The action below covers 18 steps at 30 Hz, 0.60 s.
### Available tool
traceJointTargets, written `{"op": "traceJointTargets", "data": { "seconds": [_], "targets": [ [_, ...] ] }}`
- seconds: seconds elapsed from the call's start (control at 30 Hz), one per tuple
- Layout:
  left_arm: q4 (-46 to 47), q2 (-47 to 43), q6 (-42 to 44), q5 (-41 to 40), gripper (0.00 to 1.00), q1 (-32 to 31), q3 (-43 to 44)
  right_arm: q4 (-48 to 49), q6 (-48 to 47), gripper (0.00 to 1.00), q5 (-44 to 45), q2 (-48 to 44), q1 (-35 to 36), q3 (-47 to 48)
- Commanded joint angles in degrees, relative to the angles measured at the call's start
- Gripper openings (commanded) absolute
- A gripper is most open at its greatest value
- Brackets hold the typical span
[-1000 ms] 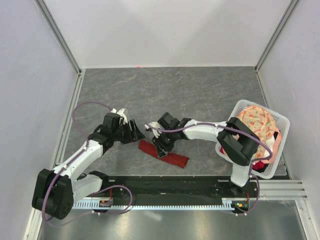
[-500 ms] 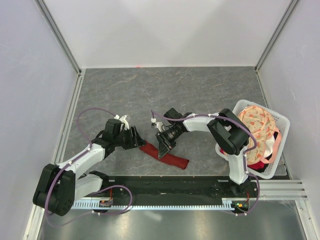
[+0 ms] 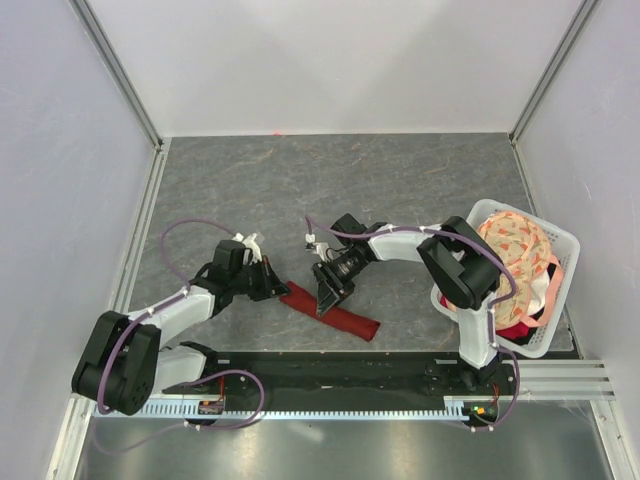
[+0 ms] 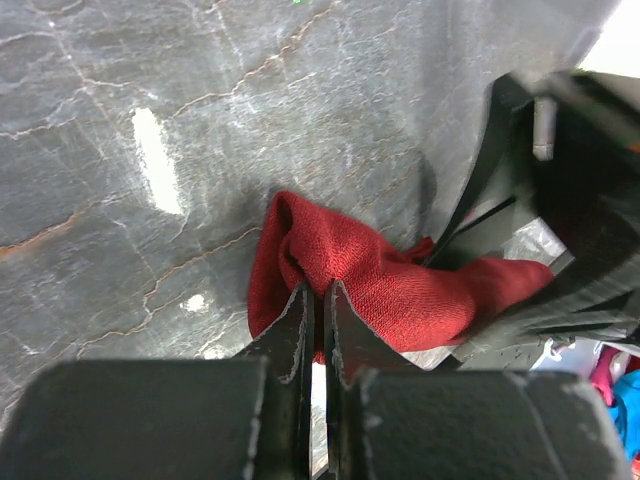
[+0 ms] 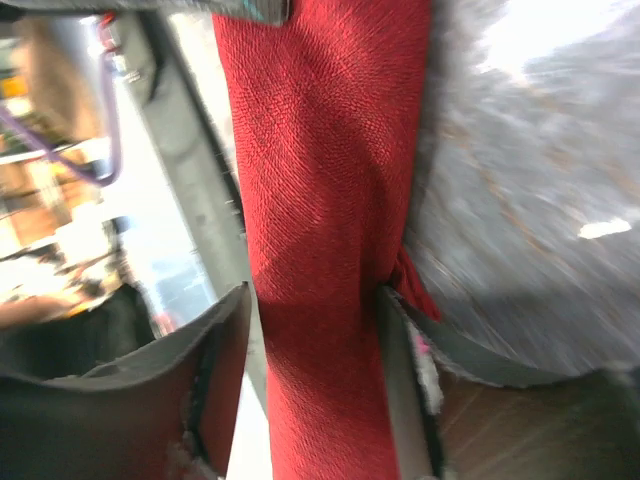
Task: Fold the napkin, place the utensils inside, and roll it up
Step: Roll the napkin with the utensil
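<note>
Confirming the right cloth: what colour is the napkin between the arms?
The napkin is plain dark red, unpatterned; clearest in the right wrist view.

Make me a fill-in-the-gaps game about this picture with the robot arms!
1. The rolled napkin is dark ____.
2. The left end effector pinches one end of the ____.
3. The flowery cloth lies in the white ____.

Missing words: red; napkin; basket.
</note>
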Motion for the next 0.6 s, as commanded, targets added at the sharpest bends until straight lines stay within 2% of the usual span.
{"op": "traceJointTargets", "data": {
  "seconds": [0.0, 0.13, 0.17, 0.27, 0.4, 0.57],
  "targets": [
    [-1.5, 1.8, -0.4, 0.5, 0.02, 0.0, 2.6, -2.2, -1.1, 0.65, 14.7, -8.7, -0.2, 1.9],
    [-7.3, 4.0, -0.5, -0.2, 0.02, 0.1, 6.0, -2.2, -3.4, 0.74, 30.0, -17.4, 3.3, 0.6],
    [-8.4, 4.7, -0.4, -0.4, 0.02, 0.2, 7.4, -1.1, -4.1, 0.75, 36.8, -20.5, 6.0, -0.8],
    [-12.5, 7.6, 0.0, 0.2, 0.02, 0.2, 10.2, 1.3, -6.0, 0.81, 48.3, -24.3, 12.0, -4.5],
    [-13.8, 10.4, 0.0, 2.1, 0.02, 0.3, 11.7, 4.6, -8.3, 0.86, 56.1, -25.8, 17.4, -7.5],
    [-14.3, 11.1, 0.3, 2.4, 0.02, 0.3, 12.3, 6.2, -10.0, 0.88, 60.3, -23.5, 21.2, -8.1]
  ]
}}
